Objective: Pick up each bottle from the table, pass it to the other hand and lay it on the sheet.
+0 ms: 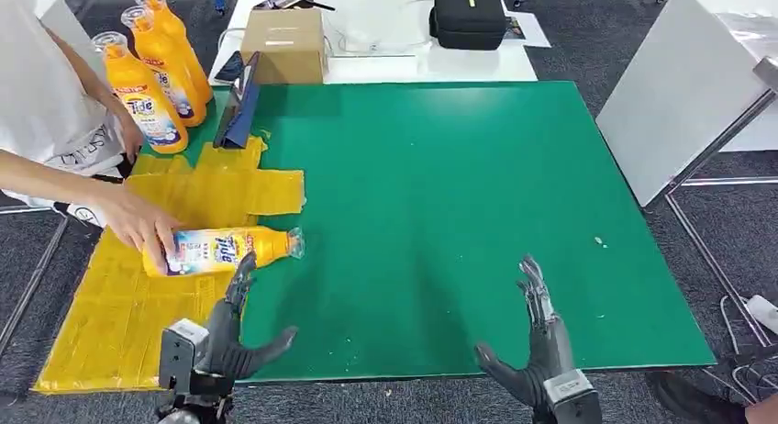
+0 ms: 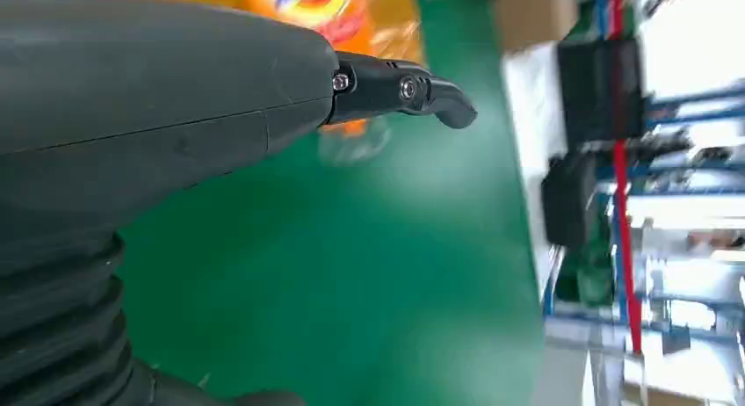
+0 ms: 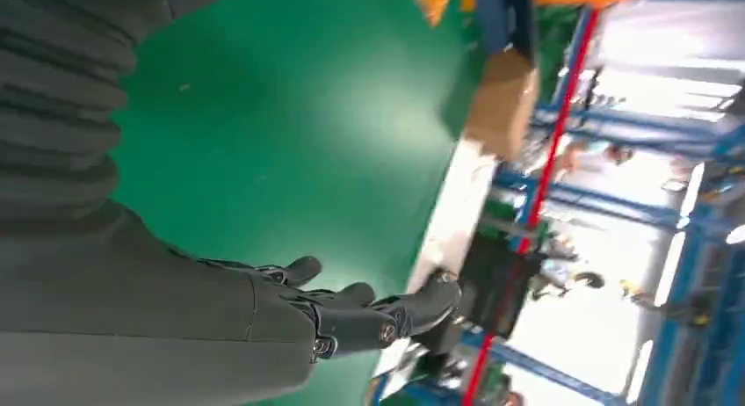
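Observation:
An orange Tide bottle (image 1: 225,249) lies on its side at the edge of the yellow sheet (image 1: 119,305), its clear cap pointing right over the green mat; a person's hand (image 1: 136,220) rests on its base end. Three more orange bottles (image 1: 147,94) stand upright at the far left. My left hand (image 1: 234,328) is open just in front of the lying bottle, fingers spread, not touching it. The blurred lying bottle (image 2: 338,19) shows past my fingers in the left wrist view. My right hand (image 1: 537,341) is open over the near mat, empty.
The green mat (image 1: 477,204) covers the table. A blue stand (image 1: 240,103) leans at the sheet's far end. A cardboard box (image 1: 286,43) and a black case (image 1: 468,16) sit on the white table behind. A white board (image 1: 679,84) stands at the right.

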Available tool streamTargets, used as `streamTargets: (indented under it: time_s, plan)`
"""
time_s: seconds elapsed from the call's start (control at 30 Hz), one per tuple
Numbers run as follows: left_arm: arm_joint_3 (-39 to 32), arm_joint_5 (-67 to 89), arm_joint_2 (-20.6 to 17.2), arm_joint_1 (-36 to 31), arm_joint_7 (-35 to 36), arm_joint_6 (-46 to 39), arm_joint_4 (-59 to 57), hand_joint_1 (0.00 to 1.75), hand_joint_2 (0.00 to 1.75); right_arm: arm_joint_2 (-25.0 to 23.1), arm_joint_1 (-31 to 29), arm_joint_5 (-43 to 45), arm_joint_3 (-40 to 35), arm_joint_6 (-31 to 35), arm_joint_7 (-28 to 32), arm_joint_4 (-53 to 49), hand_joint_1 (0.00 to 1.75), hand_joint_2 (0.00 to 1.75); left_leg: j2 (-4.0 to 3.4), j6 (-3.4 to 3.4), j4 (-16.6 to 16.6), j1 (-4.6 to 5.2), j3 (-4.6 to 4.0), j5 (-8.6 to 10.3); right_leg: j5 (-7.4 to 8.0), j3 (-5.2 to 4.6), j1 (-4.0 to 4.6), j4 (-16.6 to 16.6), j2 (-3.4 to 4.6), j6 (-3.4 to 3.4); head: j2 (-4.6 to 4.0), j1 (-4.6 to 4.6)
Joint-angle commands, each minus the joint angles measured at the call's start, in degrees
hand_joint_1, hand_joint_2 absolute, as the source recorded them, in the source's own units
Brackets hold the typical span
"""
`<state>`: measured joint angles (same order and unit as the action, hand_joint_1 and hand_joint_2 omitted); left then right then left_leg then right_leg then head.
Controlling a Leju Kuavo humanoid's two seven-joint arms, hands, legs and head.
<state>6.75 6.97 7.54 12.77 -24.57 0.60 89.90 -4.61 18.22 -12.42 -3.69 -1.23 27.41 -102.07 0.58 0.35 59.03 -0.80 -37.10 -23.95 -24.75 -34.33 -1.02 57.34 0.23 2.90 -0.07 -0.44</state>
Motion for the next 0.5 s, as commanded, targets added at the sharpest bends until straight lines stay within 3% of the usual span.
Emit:
streamTargets:
  time_s: [0.03,0.27,0.37,0.5]
  plan:
    - [-2.0,-2.2,-0.5,5.1,0.0,3.4,0.8,0.0,1.75,-3.5,2.3,2.5,6.3,-1.3,1.3,-1.1,0.0,1.75,-0.11,0.02,-0.1,0.0,0.36,-0.14,-0.11,0.33,0.03,-0.1,0.04,-0.13,0.0,0.0]
    - [-3.7,-3.2,1.2,9.3,0.0,4.8,3.4,0.0,1.75,-5.9,5.6,0.4,10.1,-2.4,1.5,-0.3,0.0,1.75,-0.02,0.02,0.0,-0.01,0.3,-0.09,-0.09,0.25,0.03,0.0,-0.02,-0.07,0.0,-0.02]
    - [-5.8,-4.2,2.7,9.5,0.0,6.9,3.1,0.0,1.75,-8.5,5.3,-1.1,13.7,-7.2,1.0,1.6,0.0,1.75,-0.01,0.03,-0.1,-0.02,0.42,-0.12,-0.14,0.4,0.05,-0.1,-0.05,-0.09,0.0,-0.02]
    - [-5.5,-4.4,2.6,8.0,0.1,8.2,2.3,0.0,1.75,-8.8,4.3,-4.0,11.6,-7.5,1.6,3.1,0.0,1.75,-0.06,0.01,-0.1,-0.05,0.53,-0.14,-0.15,0.5,0.08,-0.2,-0.01,-0.14,0.0,0.0]
